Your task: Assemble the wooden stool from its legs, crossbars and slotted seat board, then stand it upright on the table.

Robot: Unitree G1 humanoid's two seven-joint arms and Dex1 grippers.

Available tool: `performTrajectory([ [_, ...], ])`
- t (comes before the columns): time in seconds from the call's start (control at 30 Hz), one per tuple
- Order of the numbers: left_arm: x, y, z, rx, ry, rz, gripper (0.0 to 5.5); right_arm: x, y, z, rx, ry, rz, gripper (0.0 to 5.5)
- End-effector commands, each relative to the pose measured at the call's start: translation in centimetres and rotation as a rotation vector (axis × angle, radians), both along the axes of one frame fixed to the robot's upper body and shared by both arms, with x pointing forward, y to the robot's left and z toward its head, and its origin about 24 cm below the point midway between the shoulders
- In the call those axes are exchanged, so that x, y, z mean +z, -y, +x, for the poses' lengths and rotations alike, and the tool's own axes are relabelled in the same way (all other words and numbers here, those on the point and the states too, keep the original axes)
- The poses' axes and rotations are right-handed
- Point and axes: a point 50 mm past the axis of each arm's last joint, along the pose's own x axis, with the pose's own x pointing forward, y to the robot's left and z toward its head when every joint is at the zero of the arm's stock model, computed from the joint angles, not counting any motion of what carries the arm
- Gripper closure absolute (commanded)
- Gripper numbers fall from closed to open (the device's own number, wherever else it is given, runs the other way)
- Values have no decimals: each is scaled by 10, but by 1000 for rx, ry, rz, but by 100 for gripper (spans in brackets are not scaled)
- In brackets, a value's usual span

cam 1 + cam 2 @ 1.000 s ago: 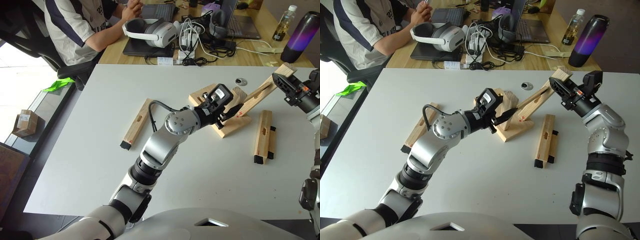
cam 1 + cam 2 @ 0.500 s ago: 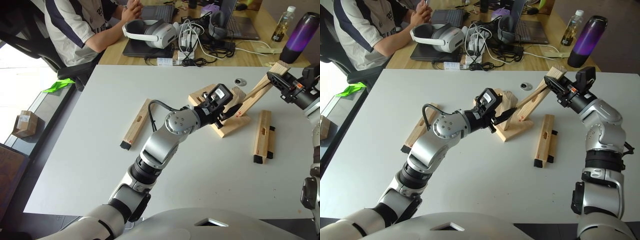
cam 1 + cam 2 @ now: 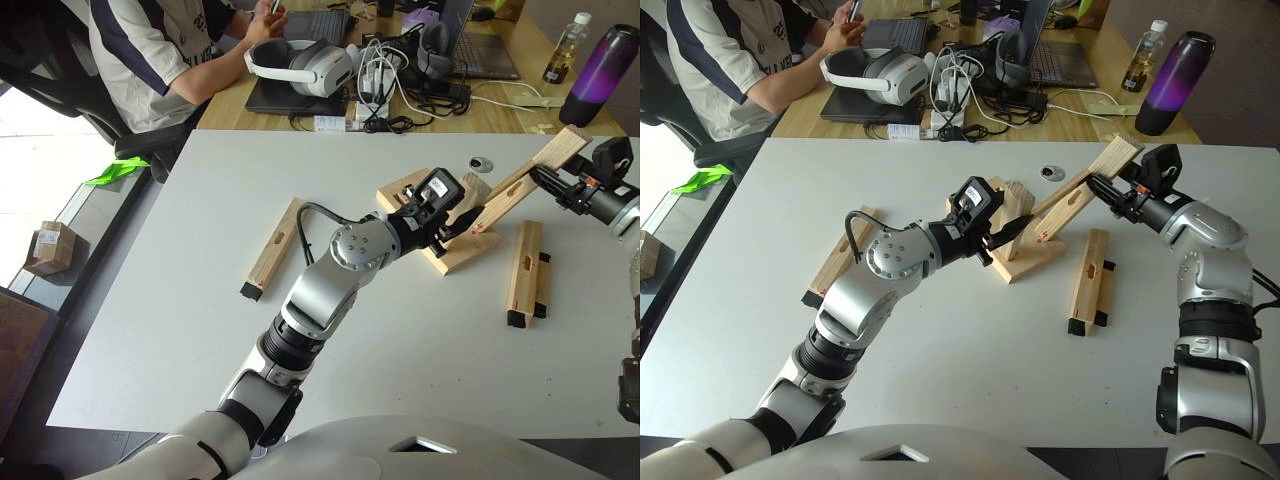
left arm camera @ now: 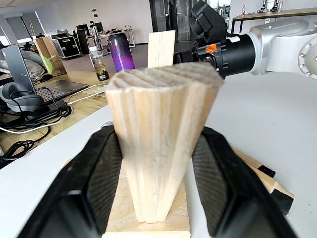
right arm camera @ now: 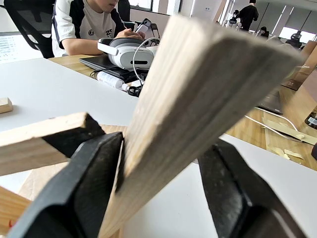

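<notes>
Currently: parts unassembled, one piece held.
At table centre the left gripper [image 3: 458, 224] clamps an upright wooden block [image 4: 163, 148] on the seat board [image 3: 458, 256]; toward 2 o'clock the right gripper [image 3: 546, 179] is opening around the slanted leg [image 3: 508, 191].

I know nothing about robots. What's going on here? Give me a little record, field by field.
Left gripper: shut on short wooden block, upright over flat board
Right gripper: opening around long slotted piece, slanting down toward the flat board
Loose parts: single leg to the robot's left; pair of legs to its right
Surface: white table
Stool: not yet assembled
</notes>
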Motion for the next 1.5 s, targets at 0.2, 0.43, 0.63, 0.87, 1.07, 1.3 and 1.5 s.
performTrajectory([
  [0.2,-33,-7,-1,28,-129,88,347,2,-3,-2,-74,119,244,260],
  [0.43,-34,-7,-2,26,-132,86,347,27,-9,1,-76,258,210,260],
  [0.63,-36,-7,-2,25,-132,86,347,37,-21,4,-11,215,242,260],
  [0.87,-35,-6,-3,24,-130,81,347,-17,-17,-10,9,-183,97,260],
  [1.07,-35,-6,-3,27,-128,77,347,-47,-1,-20,-51,-387,-87,260],
  [1.3,-34,-5,-4,26,-129,74,347,-87,8,-47,-51,-633,-230,260],
  [1.5,-34,-6,-3,33,-133,71,347,-122,1,-70,-27,-743,-293,260],
])
